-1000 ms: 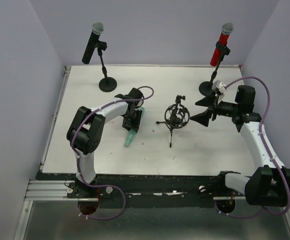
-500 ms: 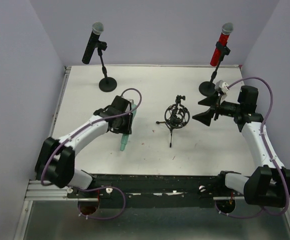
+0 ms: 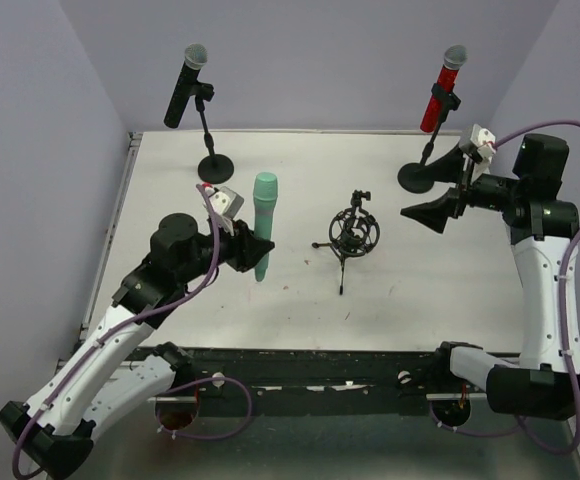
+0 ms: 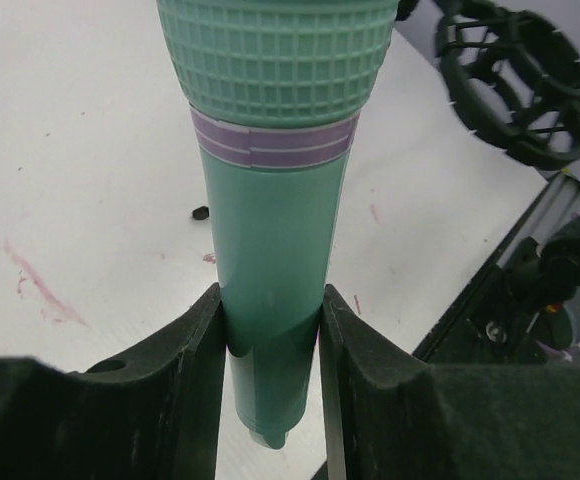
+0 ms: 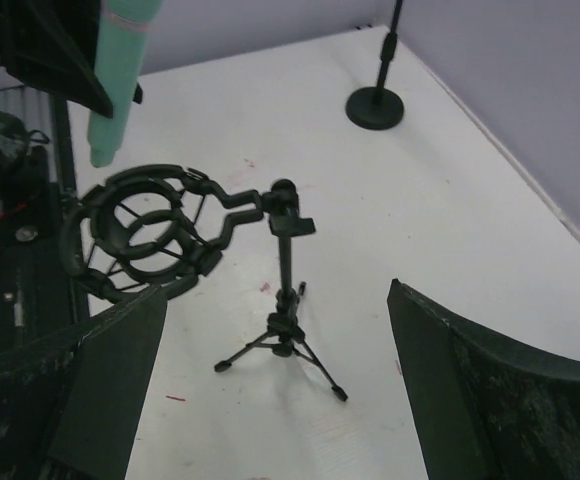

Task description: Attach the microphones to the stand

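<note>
Overhead, teal microphone [image 3: 263, 225] upright; wrist view shows left fingers [image 4: 185, 380] pinching handle.

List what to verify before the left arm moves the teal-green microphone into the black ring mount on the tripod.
1. Left gripper shut on the teal-green plastic stick microphone: ok.
2. Microphone upright, tail down: ok.
3. Black ring-shaped shock mount on the small tripod empty: ok.
4. Microphone above the ring: not ok, off toward the left arm.
5. Right gripper open, apart from tripod: ok.
6. Handle fits ring: cannot tell.
</note>
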Controlling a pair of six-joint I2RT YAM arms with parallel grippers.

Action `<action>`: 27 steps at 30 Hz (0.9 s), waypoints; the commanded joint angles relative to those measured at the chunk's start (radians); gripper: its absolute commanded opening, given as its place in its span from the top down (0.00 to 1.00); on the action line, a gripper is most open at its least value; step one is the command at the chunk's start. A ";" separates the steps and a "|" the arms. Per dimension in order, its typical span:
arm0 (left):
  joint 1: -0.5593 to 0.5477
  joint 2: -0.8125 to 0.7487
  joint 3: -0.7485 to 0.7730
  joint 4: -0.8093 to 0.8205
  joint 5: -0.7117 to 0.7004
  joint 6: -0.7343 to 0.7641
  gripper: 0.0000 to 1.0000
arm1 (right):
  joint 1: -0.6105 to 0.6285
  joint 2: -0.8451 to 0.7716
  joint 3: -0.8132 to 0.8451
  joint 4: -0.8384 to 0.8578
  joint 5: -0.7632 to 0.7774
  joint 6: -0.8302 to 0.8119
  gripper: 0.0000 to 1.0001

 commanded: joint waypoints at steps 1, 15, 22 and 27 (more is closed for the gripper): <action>-0.055 0.010 0.108 0.065 0.089 0.017 0.96 | 0.010 0.048 0.098 -0.138 -0.193 0.131 0.00; -0.273 0.389 0.608 0.022 0.063 0.014 0.97 | 0.248 0.123 0.279 0.249 -0.144 0.688 0.00; -0.365 0.576 0.803 -0.015 0.052 0.010 0.97 | 0.251 0.148 0.370 0.308 -0.157 0.780 0.00; -0.385 0.660 0.883 -0.029 0.053 0.004 0.97 | 0.251 0.152 0.439 0.298 -0.147 0.791 0.00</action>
